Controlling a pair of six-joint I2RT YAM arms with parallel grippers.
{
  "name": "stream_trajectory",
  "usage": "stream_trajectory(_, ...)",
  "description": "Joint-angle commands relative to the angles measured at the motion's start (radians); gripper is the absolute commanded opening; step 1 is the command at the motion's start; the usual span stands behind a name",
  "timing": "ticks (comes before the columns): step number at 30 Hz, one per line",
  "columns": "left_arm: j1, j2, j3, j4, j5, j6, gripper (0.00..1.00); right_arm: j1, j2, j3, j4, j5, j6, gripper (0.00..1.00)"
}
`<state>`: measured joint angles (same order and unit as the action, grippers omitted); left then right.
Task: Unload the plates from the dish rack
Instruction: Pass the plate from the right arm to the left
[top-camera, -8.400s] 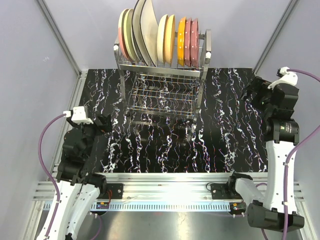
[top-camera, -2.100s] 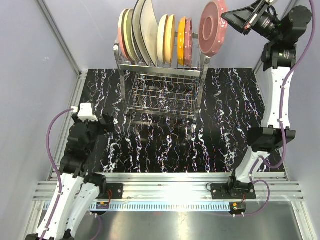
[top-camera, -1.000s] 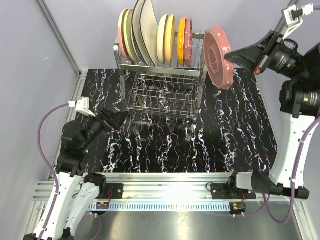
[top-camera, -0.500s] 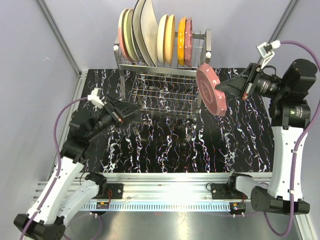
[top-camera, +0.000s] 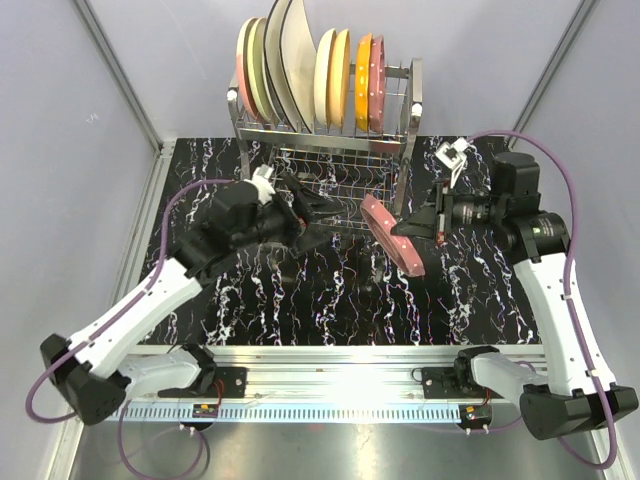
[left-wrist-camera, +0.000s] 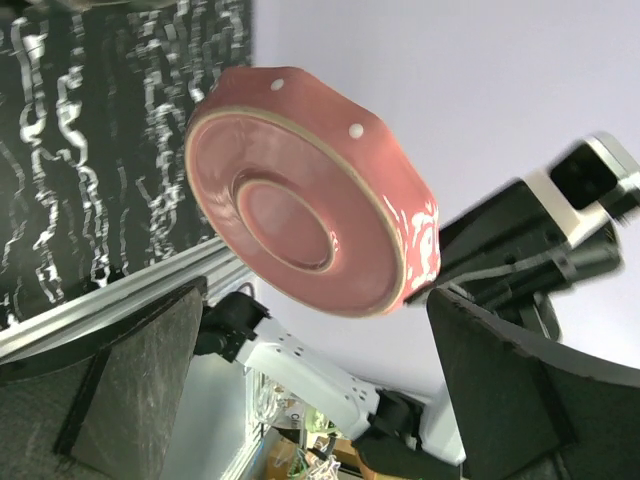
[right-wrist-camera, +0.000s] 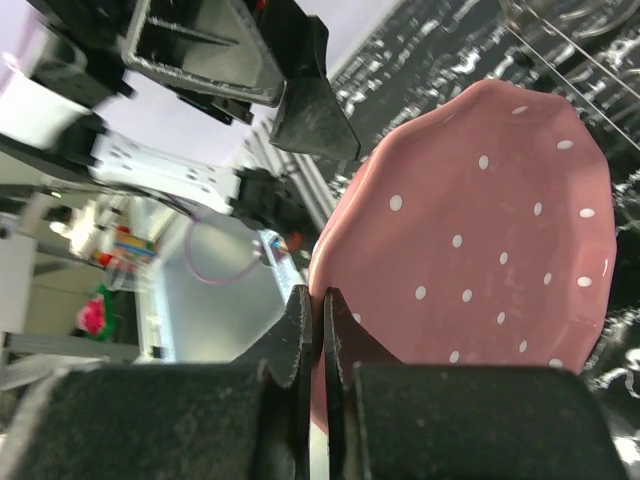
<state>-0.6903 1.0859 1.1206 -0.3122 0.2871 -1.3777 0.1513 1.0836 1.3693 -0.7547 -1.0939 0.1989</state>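
Plates (top-camera: 300, 65) stand on edge in a row between the pegs on the top tier of the dish rack (top-camera: 325, 160): pink-and-cream and large cream ones at the left, then round cream, orange and maroon-pink toward the right post. The pegs hold each one upright and apart from its neighbour.

One more, a speckled pink plate (top-camera: 392, 236), is out of the rack. It hangs tilted in the air over the table (top-camera: 300, 300), just in front of the rack's right side. The right gripper (top-camera: 402, 230) is pinched tight on its rim, the fingers closed on a thin edge, so the whole disc sticks out free beyond them. Its dotted face turns toward the right wrist and its foot ring toward the left.

Facing that underside from the other side, near but not touching, is the left gripper (top-camera: 318, 205) with its fingers spread as wide as they go. The plate sits between them in the left wrist view. That looks like a handover being set up: the edge grip leaves the far rim clear for the second hand.
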Motion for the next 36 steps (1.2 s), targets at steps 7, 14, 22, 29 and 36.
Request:
stream_trajectory(7,-0.041,0.143,0.082,-0.076,-0.043,-0.073,0.99,0.162,-0.045,-0.073,0.06,0.153,-0.245,0.0)
stream_trajectory(14,-0.054,0.193,0.036,-0.039,-0.019,-0.126,0.99,0.241,-0.013,-0.09,0.054,0.206,-0.309,0.0)
stream_trajectory(22,-0.067,0.27,0.035,-0.019,0.003,-0.132,0.99,0.41,0.047,-0.044,-0.005,0.363,-0.462,0.0)
stream_trajectory(29,-0.08,0.287,-0.031,0.059,0.015,-0.135,0.58,0.543,0.078,-0.023,-0.038,0.563,-0.65,0.0)
stream_trajectory(36,-0.08,0.299,-0.091,0.102,0.011,-0.084,0.26,0.605,0.104,-0.01,-0.06,0.608,-0.731,0.0)
